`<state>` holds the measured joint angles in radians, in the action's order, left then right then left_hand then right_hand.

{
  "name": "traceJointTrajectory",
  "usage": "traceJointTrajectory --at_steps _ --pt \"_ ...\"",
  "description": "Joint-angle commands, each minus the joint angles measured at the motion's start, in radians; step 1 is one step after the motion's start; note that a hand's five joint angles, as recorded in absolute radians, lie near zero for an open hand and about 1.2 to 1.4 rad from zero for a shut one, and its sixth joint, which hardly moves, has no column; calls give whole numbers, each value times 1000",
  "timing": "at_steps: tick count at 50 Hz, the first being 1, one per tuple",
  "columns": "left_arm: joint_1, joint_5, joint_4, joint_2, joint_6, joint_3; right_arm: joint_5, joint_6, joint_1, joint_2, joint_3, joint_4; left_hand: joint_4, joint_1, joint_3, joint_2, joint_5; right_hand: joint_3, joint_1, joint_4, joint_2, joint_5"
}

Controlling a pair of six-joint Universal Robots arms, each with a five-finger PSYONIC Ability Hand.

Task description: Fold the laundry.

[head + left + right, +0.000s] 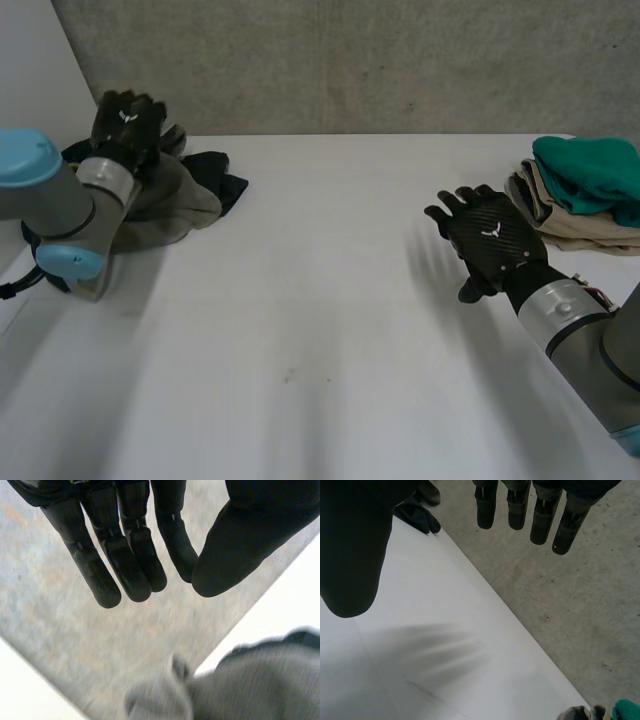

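Grey and dark cloth makes up the unfolded laundry heap (175, 195) at the far left corner of the table (320, 320). A dark piece (228, 182) sticks out of it toward the table's middle. At the far right corner is a folded stack of 2 visible layers: a teal garment (590, 170) on top and a beige garment (570, 228) under it. A concrete wall (350, 60) runs behind the far edge.

Head view: the left hand (128, 120) is over the heap with its back to the camera, so finger state is hard to read from here. In the left wrist view, the left hand (125, 555) has straight fingers lying close side by side, with the thumb's tip against the index fingertip. It holds nothing. The heap's grey cloth (260, 685) lies beyond the fingertips and does not touch them.

Head view: the right hand (490, 240) is near the table's right edge, just beside the stack but apart from it, fingers spread. In the right wrist view, the right hand (542, 515) has straight, spaced fingers and a thumb held wide, and it is empty, with bare table (445, 655) under the palm. This view also shows the teal garment (627, 711) by the table's edge and the dark piece (417, 517) at the far corner.
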<state>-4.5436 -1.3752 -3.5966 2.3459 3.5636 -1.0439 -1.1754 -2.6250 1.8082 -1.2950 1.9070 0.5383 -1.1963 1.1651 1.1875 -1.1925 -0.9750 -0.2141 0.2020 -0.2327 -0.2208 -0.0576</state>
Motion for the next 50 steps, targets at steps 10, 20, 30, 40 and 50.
traceJointTrajectory --at_steps 10,20,30,40,50 --pt "22 48 47 -67 -28 -47 -4 0 -16 -17 4 -1 1015 -984 -1006 1011 968 40 -27 58 46 58" --pt "-60 145 222 248 230 220 -1 0 -33 -12 0 -1 939 -908 -930 935 892 40 -27 58 46 58" --pt "-91 140 202 421 236 416 -4 0 -38 -1 -5 0 578 -547 -570 575 532 40 -27 58 46 58" --pt "-69 110 0 307 233 276 -4 2 -40 6 -6 2 -200 231 209 -204 -247 40 -27 58 46 58" --pt "87 82 -122 -89 80 -59 -7 0 -38 5 -6 0 -200 231 209 -204 -247 40 -27 58 46 58"
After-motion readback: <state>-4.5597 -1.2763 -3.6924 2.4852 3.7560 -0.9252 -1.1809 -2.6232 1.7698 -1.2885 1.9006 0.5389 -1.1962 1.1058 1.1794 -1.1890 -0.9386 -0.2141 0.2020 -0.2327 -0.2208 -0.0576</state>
